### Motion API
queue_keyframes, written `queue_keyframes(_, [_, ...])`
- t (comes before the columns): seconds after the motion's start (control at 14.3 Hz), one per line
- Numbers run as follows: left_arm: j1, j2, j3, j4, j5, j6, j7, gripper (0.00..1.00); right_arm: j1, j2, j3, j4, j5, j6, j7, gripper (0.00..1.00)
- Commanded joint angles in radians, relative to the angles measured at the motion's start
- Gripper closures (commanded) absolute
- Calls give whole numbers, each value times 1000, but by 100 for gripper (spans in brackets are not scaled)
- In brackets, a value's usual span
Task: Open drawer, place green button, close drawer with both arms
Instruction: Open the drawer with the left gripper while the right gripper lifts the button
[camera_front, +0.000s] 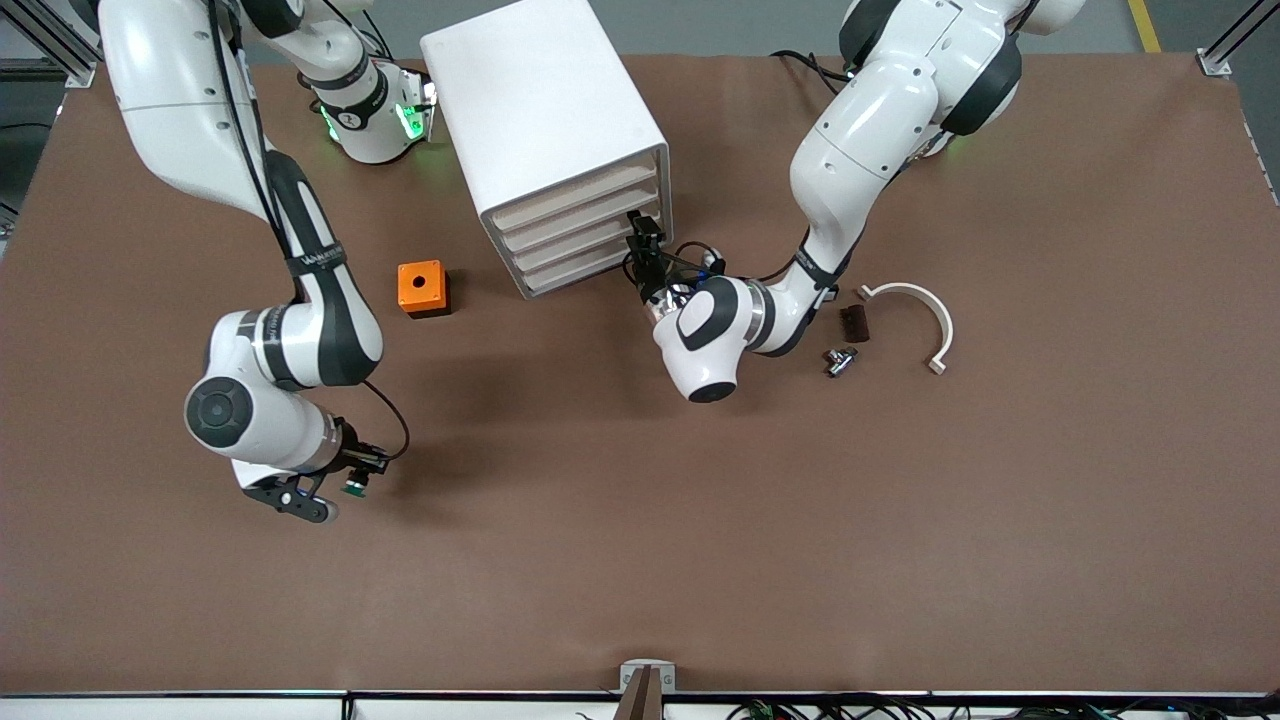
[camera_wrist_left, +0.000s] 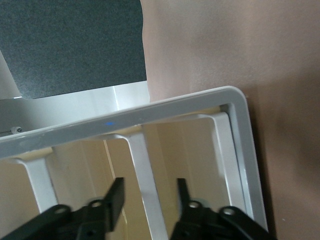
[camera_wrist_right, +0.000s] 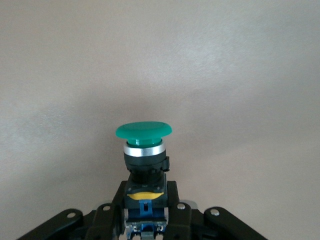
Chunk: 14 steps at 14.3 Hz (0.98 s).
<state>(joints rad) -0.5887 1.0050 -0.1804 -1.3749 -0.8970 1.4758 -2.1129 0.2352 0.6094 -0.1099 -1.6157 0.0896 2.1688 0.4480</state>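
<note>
The button (camera_front: 352, 488) has a green cap and a black-and-blue body. My right gripper (camera_front: 345, 487) is shut on its body over the table at the right arm's end. In the right wrist view the button (camera_wrist_right: 144, 145) stands out from the gripper (camera_wrist_right: 145, 195), cap outward. The white drawer cabinet (camera_front: 545, 130) has several beige drawers, all closed. My left gripper (camera_front: 645, 243) is at the cabinet's front, at the corner toward the left arm's end. In the left wrist view it (camera_wrist_left: 148, 192) is open, and its fingers straddle a white bar (camera_wrist_left: 142, 160) of the cabinet front (camera_wrist_left: 150, 111).
An orange box (camera_front: 422, 288) with a hole sits beside the cabinet toward the right arm's end. A dark brown block (camera_front: 853, 323), a small black-and-white switch part (camera_front: 838, 360) and a white curved piece (camera_front: 941, 311) lie near the left arm's wrist.
</note>
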Motion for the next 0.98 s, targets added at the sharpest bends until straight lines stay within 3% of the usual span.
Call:
queue_keyframes(0.0, [-11, 24, 5, 23, -22, -19, -13, 69, 6, -37, -5, -15, -22, -33, 24, 100])
queue_keyframes(0.14, [-16, 24, 5, 23, -32, -19, -12, 79, 6, -49, -5, -16, -24, -58, 26, 100])
queue_keyframes(0.35, [-25, 26, 5, 23, -46, -20, -41, 87, 1, -59, -5, -18, -27, -75, 28, 100])
queue_keyframes(0.91, [18, 44, 7, 25, -112, -40, -62, 88, 0, -72, -5, -21, -27, -83, 43, 100])
